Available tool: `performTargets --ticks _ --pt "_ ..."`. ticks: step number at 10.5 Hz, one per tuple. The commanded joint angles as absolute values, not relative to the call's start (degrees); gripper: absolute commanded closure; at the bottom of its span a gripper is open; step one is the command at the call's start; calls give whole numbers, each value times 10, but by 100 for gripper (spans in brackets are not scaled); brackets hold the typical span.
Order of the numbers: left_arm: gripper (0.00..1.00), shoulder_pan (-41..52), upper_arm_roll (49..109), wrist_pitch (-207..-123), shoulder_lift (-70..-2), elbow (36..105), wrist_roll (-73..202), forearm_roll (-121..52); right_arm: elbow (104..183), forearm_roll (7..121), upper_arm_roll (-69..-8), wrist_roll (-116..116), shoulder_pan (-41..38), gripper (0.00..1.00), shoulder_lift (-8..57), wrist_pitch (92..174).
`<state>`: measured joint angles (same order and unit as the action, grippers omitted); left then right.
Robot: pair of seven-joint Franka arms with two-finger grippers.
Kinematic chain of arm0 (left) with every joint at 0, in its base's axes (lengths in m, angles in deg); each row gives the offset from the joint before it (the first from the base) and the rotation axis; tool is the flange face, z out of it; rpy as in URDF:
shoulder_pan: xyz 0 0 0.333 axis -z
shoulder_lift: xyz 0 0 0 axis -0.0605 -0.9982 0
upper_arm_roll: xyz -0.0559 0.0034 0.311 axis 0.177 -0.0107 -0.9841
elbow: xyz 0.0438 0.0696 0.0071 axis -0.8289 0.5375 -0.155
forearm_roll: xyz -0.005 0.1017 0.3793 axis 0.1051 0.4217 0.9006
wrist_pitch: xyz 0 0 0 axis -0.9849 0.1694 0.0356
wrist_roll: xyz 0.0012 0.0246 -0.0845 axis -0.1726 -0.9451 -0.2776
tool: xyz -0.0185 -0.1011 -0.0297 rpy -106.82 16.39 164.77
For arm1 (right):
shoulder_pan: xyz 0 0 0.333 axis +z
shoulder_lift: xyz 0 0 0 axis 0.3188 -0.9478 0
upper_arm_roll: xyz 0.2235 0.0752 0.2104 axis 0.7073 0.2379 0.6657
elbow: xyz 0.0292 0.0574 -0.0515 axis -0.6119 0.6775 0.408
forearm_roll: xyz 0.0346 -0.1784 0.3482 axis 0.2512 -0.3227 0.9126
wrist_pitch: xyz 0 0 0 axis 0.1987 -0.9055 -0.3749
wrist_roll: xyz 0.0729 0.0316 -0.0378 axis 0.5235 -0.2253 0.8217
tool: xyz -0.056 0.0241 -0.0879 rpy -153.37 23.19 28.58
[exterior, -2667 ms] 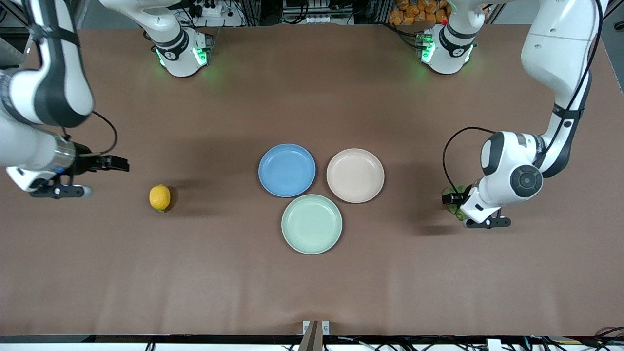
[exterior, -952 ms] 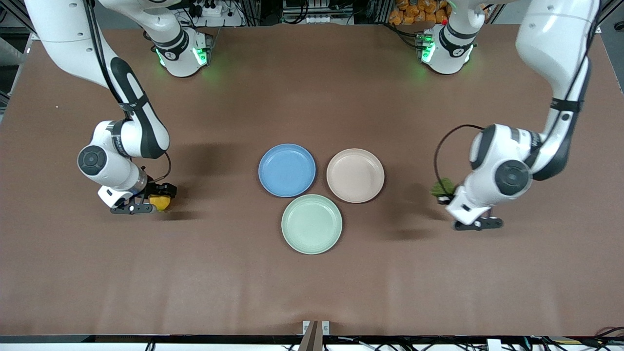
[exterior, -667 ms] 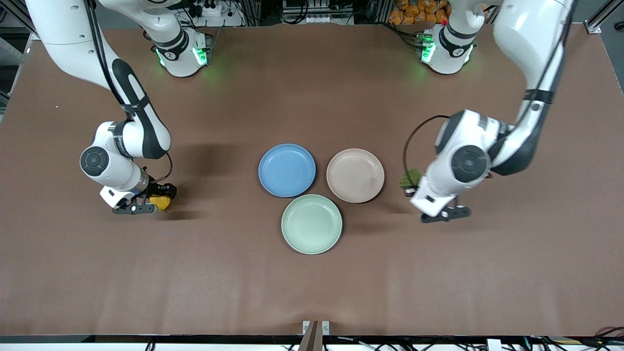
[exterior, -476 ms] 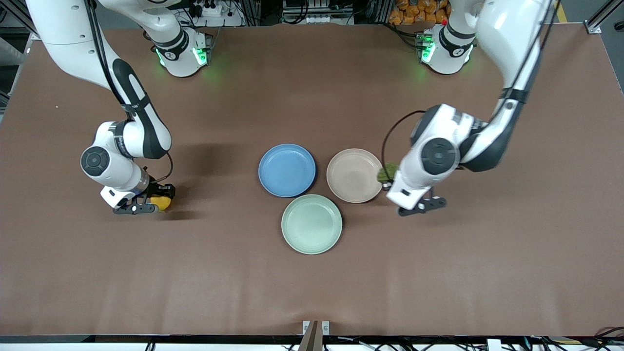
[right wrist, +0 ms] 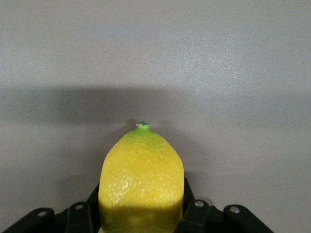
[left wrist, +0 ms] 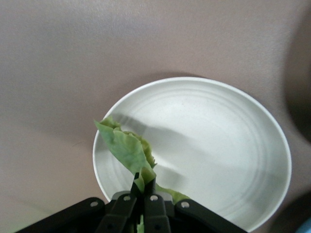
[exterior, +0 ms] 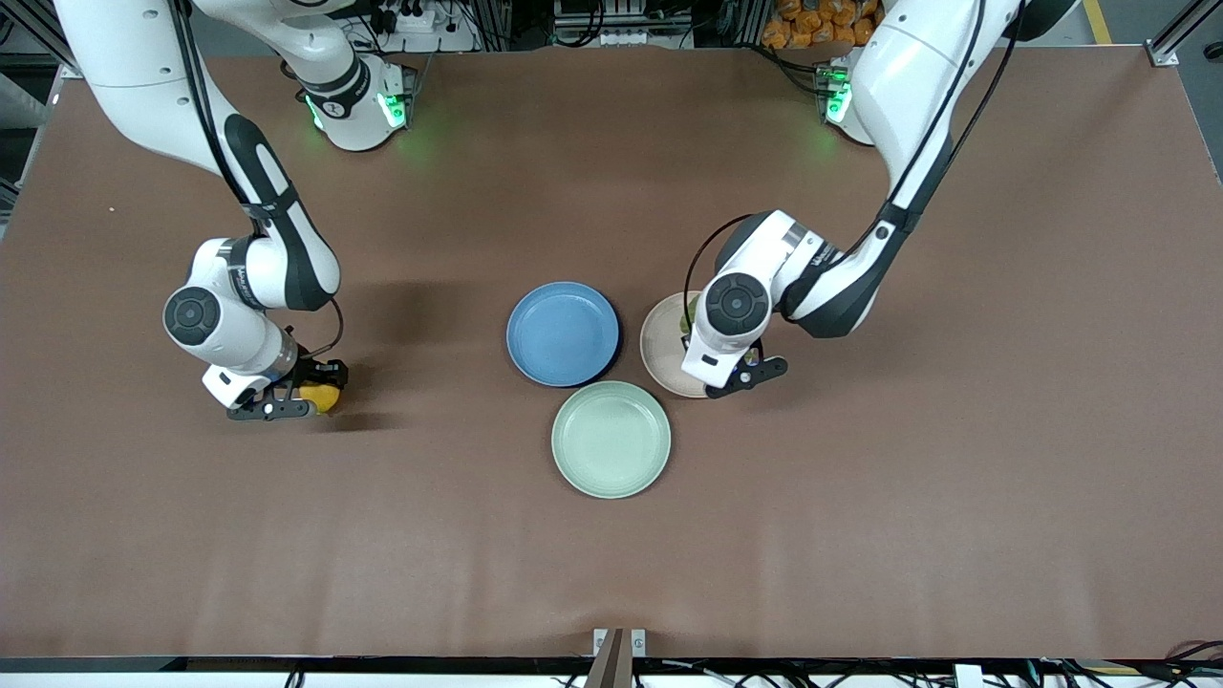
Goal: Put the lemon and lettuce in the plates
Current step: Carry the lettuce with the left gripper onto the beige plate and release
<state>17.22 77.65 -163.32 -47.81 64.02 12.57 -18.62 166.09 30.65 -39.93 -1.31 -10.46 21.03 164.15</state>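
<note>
Now the left hand [left wrist: 144, 194] is clenched on the stem end of the lettuce [left wrist: 127, 150] and hangs over the pale beige-pink plate [exterior: 661, 355]. To do this step well, the hand should come lower over the middle of the plate before it lets go, because the leaf is light and can slide over the rim. In the left wrist view the leaf points from the fingertips toward the plate's edge, so the tip is over the rim and not over the centre; a small shift toward the middle seems wise.

At the right arm's end of the surface [exterior: 611, 573], the right hand [right wrist: 141, 213] is closed around the lemon [right wrist: 141, 179], with one finger on each side of it. It looks still very low, maybe touching the surface, but I cannot tell this surely. The blue plate [exterior: 563, 333] is well apart from it and holds nothing, and the mint-green plate [exterior: 611, 439] lies nearer to the front camera.
</note>
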Motion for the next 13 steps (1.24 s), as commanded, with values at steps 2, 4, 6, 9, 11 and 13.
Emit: performTargets --ticks 2,4,6,9,11,13 --pt "0 166 762 -1626 -491 608 131 -191 1661 314 -397 -8 -103 95 211 1640" --pt "0 169 758 -1625 -489 590 124 -190 1658 314 -397 -8 -103 97 212 1640" --pt "0 159 750 -1625 -465 590 138 -146 1658 314 -397 -8 -103 99 212 1640" --pt "0 118 745 -1616 -415 590 229 -118 1617 314 -396 -12 -92 99 220 1562" --pt "0 82 746 -1604 -391 590 280 -121 1576 316 -379 -19 -82 99 226 1503" --pt "0 51 746 -1583 -361 589 331 -127 1564 339 -358 -30 -73 99 232 1502"
